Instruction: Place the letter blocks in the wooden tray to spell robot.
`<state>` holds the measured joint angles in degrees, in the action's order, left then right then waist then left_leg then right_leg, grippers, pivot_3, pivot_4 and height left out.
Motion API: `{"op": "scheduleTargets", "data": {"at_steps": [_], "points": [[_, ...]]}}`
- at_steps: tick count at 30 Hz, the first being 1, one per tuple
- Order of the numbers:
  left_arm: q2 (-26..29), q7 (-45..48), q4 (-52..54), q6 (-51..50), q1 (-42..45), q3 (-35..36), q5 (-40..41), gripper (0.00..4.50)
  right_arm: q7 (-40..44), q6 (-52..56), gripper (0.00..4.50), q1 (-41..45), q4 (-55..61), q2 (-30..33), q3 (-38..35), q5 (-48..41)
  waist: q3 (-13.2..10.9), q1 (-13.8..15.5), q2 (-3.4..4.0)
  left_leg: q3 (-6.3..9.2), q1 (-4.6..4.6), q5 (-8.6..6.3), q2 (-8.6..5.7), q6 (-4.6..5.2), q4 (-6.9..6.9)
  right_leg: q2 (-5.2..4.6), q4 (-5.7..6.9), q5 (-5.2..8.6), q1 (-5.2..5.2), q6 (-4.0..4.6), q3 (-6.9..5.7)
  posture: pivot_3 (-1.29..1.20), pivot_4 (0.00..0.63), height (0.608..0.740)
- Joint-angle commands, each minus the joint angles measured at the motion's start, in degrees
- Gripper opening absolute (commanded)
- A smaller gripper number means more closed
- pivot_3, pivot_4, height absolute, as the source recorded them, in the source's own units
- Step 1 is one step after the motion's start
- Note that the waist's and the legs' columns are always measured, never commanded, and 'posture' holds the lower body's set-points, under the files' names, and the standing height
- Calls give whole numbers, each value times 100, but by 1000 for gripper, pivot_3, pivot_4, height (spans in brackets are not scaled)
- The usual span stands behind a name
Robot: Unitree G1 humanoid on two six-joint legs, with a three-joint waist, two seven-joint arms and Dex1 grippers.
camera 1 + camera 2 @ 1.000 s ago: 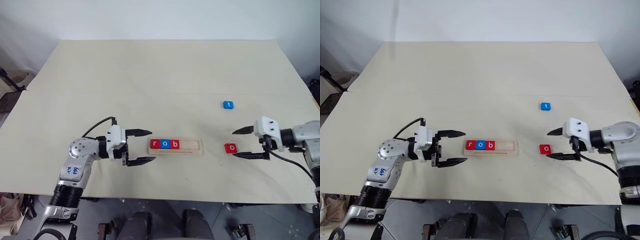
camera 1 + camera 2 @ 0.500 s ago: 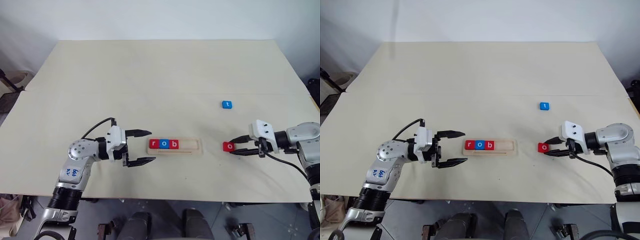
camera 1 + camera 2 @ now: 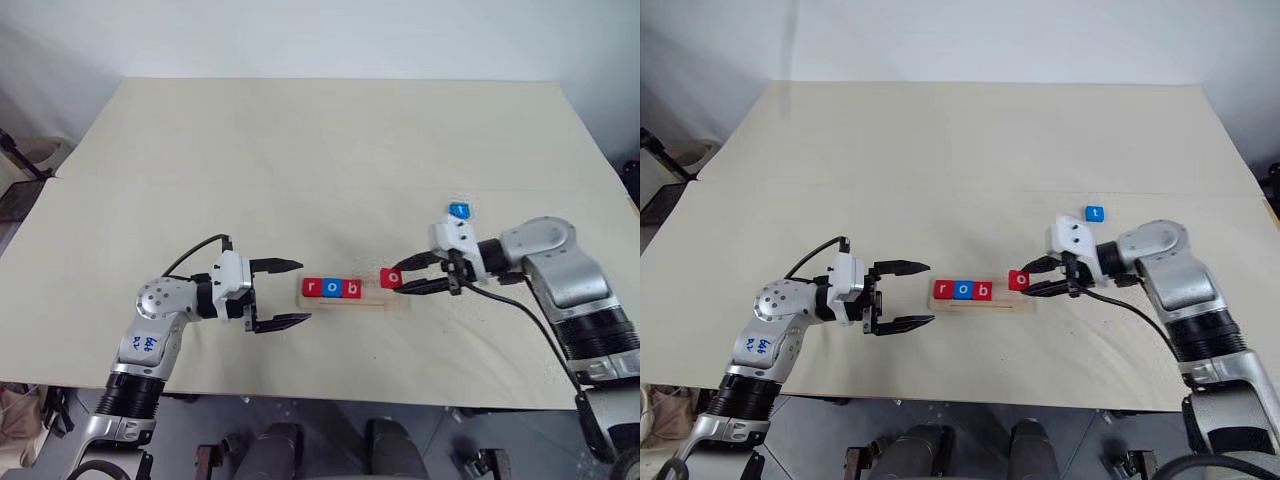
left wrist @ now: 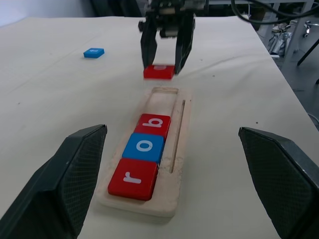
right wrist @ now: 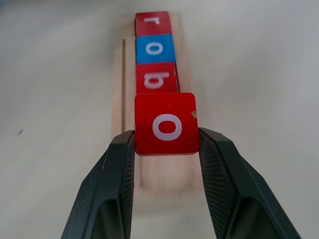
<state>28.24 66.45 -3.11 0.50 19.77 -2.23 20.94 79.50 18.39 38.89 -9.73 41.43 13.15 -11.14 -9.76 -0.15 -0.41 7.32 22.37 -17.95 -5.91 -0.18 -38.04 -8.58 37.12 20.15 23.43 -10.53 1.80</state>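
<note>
Overall, the work surface was a cream-coloured table top [image 3: 330, 150] with a faint seam running across it, set against a plain pale wall; dark floor and clutter showed past the table's side edges.

Count: five letter blocks, three red and two blue. One wooden tray [image 3: 395, 297] lay near the front middle of the table.

Three blocks sat side by side at the tray's left end: red "r" [image 3: 311, 288], blue "o" [image 3: 331, 288], red "b" [image 3: 350, 288], touching one another. The tray's right part was bare wood.

The right gripper [image 3: 401, 279] was clamped on the red "o" block [image 3: 391, 278], one black finger on each side edge. In the right wrist view that block [image 5: 166, 123] was held above the tray's empty end, just beyond the "b"; whether it touched the wood could not be told.

The blue "t" block [image 3: 459, 211] lay alone on the table, behind the right gripper and well apart from the tray.

The left gripper [image 3: 293, 292] hung just left of the tray, pointing at it, fingers spread wide with nothing between them.
</note>
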Motion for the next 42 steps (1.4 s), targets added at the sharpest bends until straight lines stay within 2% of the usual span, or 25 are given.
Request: {"op": "scheduleTargets", "data": {"at_steps": [1,19,26,28,36,42], "points": [[23,-3,133,41,31,26,65,4500,-91,4,1458,129,22,-57,-12,65,0,-4,0,0,0,0,1,0,0,0,1,0,1,0,-1,0,150,740],[-14,-178,226,37,6,32,56,4500,-228,-169,1458,191,-87,-360,274,399,0,-20,0,-1,0,0,2,0,0,1,4,0,3,1,-1,0,150,740],[5,-194,245,24,4,36,67,4500,-39,-47,3922,227,101,-219,139,265,0,-21,0,-1,0,0,2,0,0,1,3,0,3,1,-1,0,150,740],[8,-194,250,21,2,38,72,4500,16,3,4494,222,146,-201,48,154,0,-18,0,-1,0,0,2,0,0,1,3,0,3,1,-2,0,150,740],[8,-185,268,25,-22,29,73,4500,-173,-59,4494,-260,261,305,-648,-123,0,6,0,0,0,0,1,0,0,1,1,0,1,1,-2,0,150,740],[17,-150,211,46,-28,33,76,4500,-749,-479,4494,-1411,270,636,-1985,-490,0,18,-1,-1,0,0,-1,0,2,0,-2,-1,-2,0,-3,0,150,740]]}}
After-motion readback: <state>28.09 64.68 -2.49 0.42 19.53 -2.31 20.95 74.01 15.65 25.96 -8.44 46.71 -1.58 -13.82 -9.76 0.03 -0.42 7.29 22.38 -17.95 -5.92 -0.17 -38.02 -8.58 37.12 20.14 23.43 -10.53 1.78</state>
